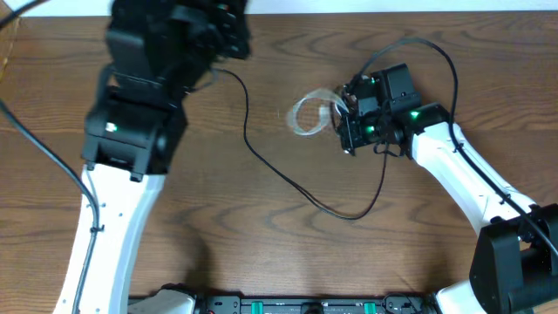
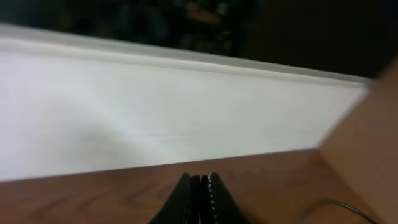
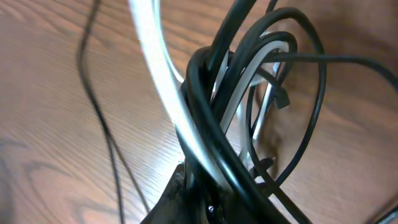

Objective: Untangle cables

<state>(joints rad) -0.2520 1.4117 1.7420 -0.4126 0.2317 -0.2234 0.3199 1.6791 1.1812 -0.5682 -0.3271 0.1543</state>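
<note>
My left gripper (image 2: pixel 200 182) has its black fingers pressed flat together, with nothing showing between them. It hangs near the far edge of the brown wood-grain table (image 1: pixel 261 253), facing a white board (image 2: pixel 155 112) along that edge. My right gripper (image 1: pixel 347 124) (green lights glowing on its body) is clamped on a tangled bundle of cables (image 3: pixel 217 124). A thin white cord (image 3: pixel 158 87) and several thin black cords (image 3: pixel 205 74) bunch together right where its fingers meet. From overhead, the white cord curls in a small loop just left of that gripper. One long black cord (image 1: pixel 349 216) trails from near the left arm across the table centre to the right gripper.
</note>
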